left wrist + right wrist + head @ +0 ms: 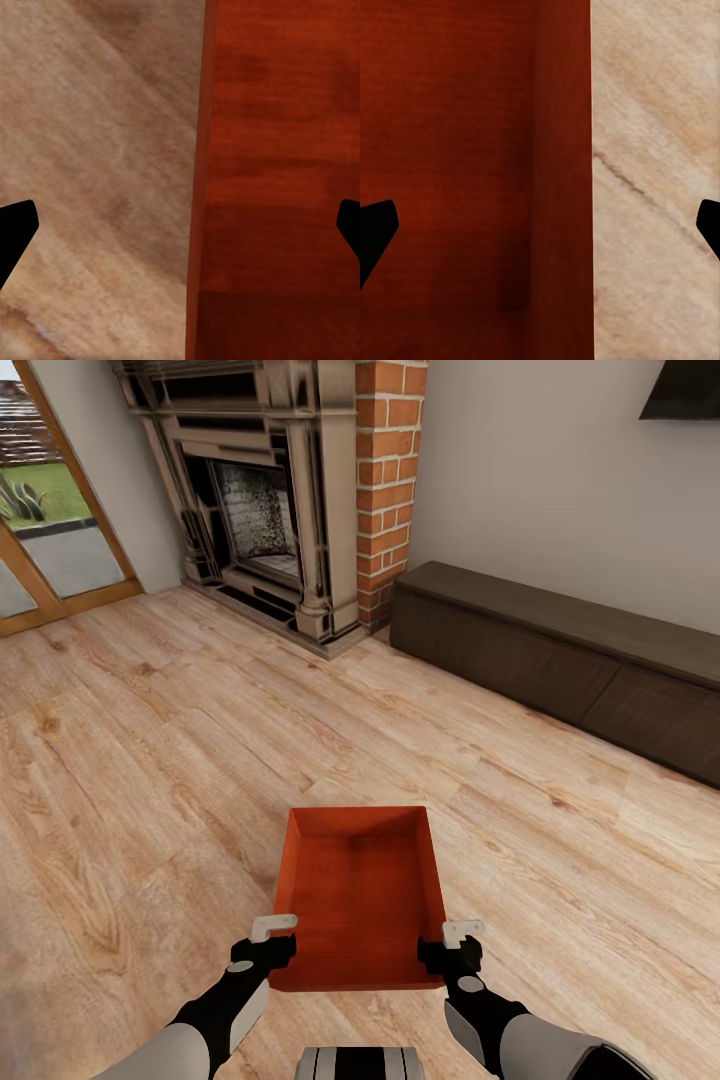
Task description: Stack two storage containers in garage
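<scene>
Light wood planks with dark grain cover the living room floor [150,760]; at the far side stand glass doors [50,530], a carved fireplace [260,510] with red brick, then a long dark cabinet [560,650]. One orange-red storage container [360,895], rectangular, smooth and lidless, is between the arms. The left claw [272,938] and the right claw [455,942] each stand apart, straddling a side wall, which the wrist views show closely.

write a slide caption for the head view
Both open grippers, left gripper and right gripper, straddle the side walls of an orange-red storage container on the living-room wood floor.
</scene>
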